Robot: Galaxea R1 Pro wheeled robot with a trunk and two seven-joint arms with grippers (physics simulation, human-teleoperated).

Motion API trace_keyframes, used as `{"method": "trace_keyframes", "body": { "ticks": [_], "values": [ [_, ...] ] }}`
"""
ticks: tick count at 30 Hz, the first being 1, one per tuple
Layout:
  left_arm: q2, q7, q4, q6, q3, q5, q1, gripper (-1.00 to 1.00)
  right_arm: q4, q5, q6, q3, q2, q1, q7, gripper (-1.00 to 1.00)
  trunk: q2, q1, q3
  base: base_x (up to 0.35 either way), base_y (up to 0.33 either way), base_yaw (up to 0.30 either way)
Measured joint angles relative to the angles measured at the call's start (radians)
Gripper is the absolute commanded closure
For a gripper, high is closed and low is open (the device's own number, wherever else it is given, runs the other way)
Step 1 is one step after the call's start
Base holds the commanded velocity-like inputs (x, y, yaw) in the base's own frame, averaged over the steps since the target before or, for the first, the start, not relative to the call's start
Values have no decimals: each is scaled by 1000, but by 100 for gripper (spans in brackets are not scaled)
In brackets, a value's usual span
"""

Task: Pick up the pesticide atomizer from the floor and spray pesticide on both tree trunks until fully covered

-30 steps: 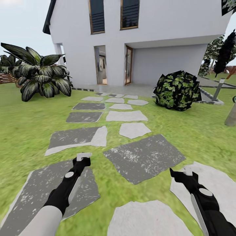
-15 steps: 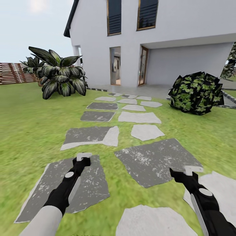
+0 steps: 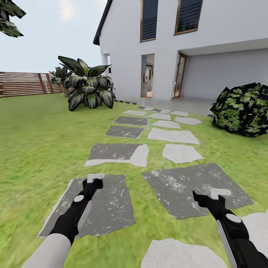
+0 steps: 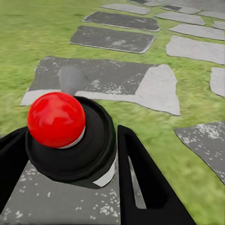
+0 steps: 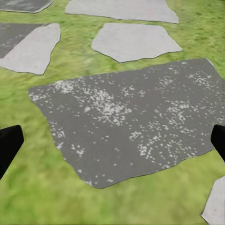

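Left fingers (image 4: 140, 173) sit narrow, one on each side of a black round body with a red ball knob. This looks like the sprayer (image 4: 70, 140), held in the left gripper (image 3: 93, 181). The head view is too small to confirm the shape.

Right fingertips (image 5: 9, 140) are spread wide at the far edges of the wrist view with nothing between them. The right gripper (image 3: 208, 197) hangs over a dark speckled slab (image 5: 131, 117).

The left gripper is over another dark slab (image 3: 104, 208), on the side of the path (image 3: 167, 134) away from the bush. Both arms reach forward towards the house (image 3: 223, 37). They are level with each other and well apart.

The path of grey and dark stepping stones runs from the grippers across the lawn (image 3: 37, 141) to the house's open door (image 3: 147, 76).

- A broad-leaved plant (image 3: 87, 89) stands at the house's near corner, beside the end of the path.
- A round dark-green bush (image 3: 243, 109) sits in front of the house's recessed wall, on the right-arm side of the path.
- A brown slat fence (image 3: 22, 83) runs off from behind the plant, away from the house.
- Some dark leaves (image 3: 9, 16) hang into the sky well away from the house, above the fence. I can't tell which tree they belong to.
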Motion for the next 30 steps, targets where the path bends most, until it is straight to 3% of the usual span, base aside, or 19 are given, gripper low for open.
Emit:
{"method": "trace_keyframes", "body": {
  "ticks": [30],
  "values": [
    [0, 0, 1, 0, 0, 0, 0, 100, 0, 0, 0, 0, 0, 0, 1, -100, 0, 0, 13, 0, 0, 271]
  ]
}}
